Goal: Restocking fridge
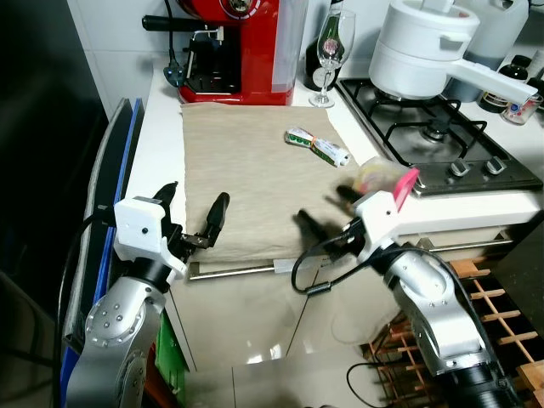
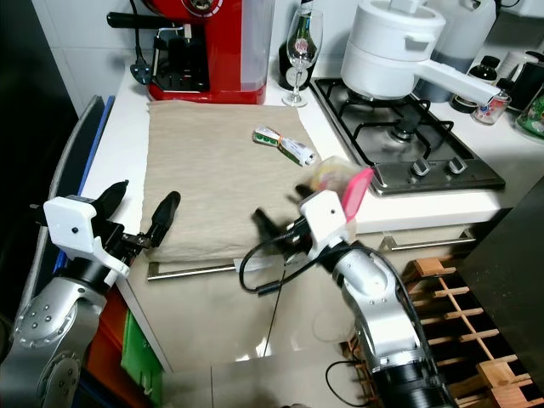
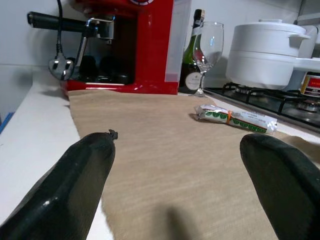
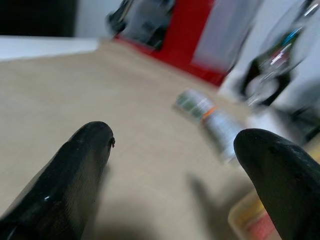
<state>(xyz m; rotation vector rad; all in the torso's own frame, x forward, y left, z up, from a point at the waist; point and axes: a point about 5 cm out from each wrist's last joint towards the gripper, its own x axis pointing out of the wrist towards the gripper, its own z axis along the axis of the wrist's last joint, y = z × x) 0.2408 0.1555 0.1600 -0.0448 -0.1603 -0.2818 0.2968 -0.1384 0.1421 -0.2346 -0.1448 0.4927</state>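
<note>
A green-and-white wrapped packet [image 1: 317, 145] lies on the beige cloth [image 1: 246, 170] that covers the counter, and the wrist views show it too [image 3: 235, 117] [image 4: 209, 117]. A pale yellow tub with a pink lid [image 1: 384, 178] sits at the cloth's right corner by the hob. My left gripper [image 1: 194, 208] is open over the cloth's near left edge, its fingers [image 3: 75, 185] spread with nothing between. My right gripper [image 1: 327, 211] is open too, hovering above the cloth's near right part, short of the packet and beside the tub [image 4: 250, 220].
A red coffee machine [image 1: 238, 51], a wine glass [image 1: 333, 47] and a dark bottle stand at the back. The gas hob [image 1: 433, 127] with a white pot [image 1: 421, 47] lies to the right. A drawer handle [image 1: 229, 270] runs below the counter edge. A wooden rack [image 1: 493, 306] stands low right.
</note>
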